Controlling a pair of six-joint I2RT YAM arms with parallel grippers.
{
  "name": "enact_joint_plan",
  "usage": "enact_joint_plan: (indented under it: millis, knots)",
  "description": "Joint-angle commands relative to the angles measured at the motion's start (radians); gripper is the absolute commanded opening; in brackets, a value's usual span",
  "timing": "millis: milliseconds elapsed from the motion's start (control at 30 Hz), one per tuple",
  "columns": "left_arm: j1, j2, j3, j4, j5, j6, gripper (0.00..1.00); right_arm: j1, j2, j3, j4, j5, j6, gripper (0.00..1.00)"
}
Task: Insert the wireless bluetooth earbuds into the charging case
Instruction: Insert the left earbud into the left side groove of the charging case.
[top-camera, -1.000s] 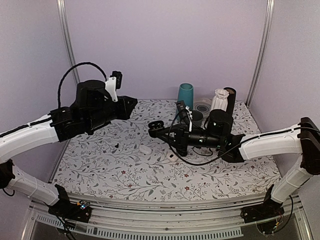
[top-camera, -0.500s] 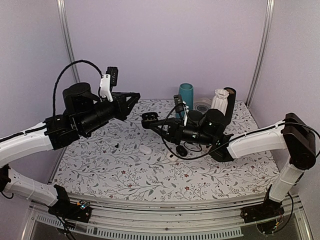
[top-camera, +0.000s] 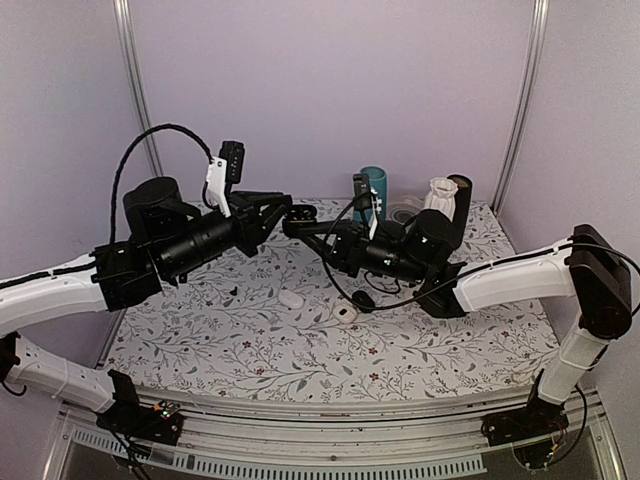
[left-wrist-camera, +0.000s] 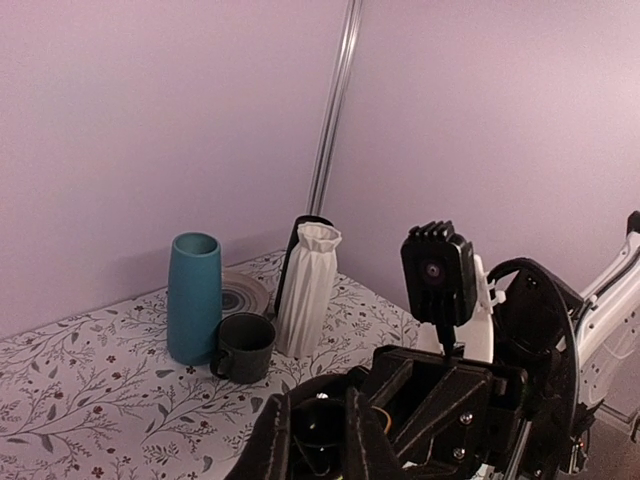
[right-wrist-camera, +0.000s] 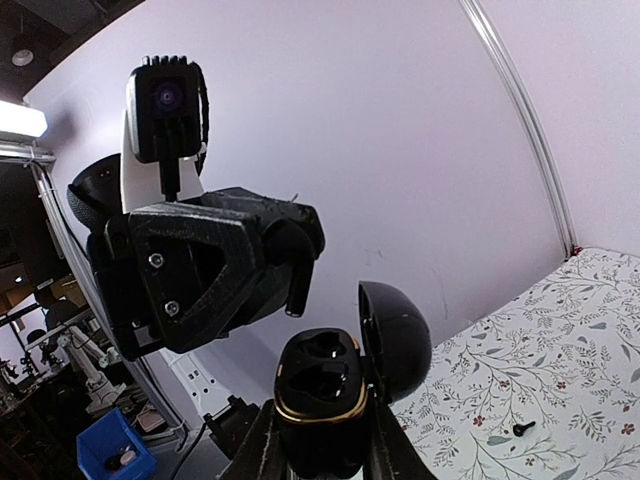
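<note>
Now our left gripper (right-wrist-camera: 285, 255), seemingly pinching an earbud (right-wrist-camera: 294, 298), must lower it into the open charging case (right-wrist-camera: 320, 395) our right gripper (right-wrist-camera: 320, 445) clamps.

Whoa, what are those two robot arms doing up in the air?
The right gripper is holding a black charging case up off the table, with its lid flipped open. Both little sockets inside look empty. The left gripper is shut, and its tip is right next to the open case. A small dark bit hangs from that tip. It may be an earbud, but that is hard to tell. One tiny dark earbud lies on the flowery table below.
</note>
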Motion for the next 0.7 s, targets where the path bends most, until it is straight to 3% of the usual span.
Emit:
enact_joint_plan:
  millis: [0, 667]
  knots:
    - [-0.022, -0.008, -0.017, 0.045, 0.013, 0.036, 0.11, -0.003, -0.011, 0.037, 0.003, 0.007, -0.012, 0.03]
    - [-0.038, 0.001, -0.041, 0.064, -0.040, 0.096, 0.11, 0.015, -0.063, 0.055, -0.043, -0.019, -0.021, 0.03]
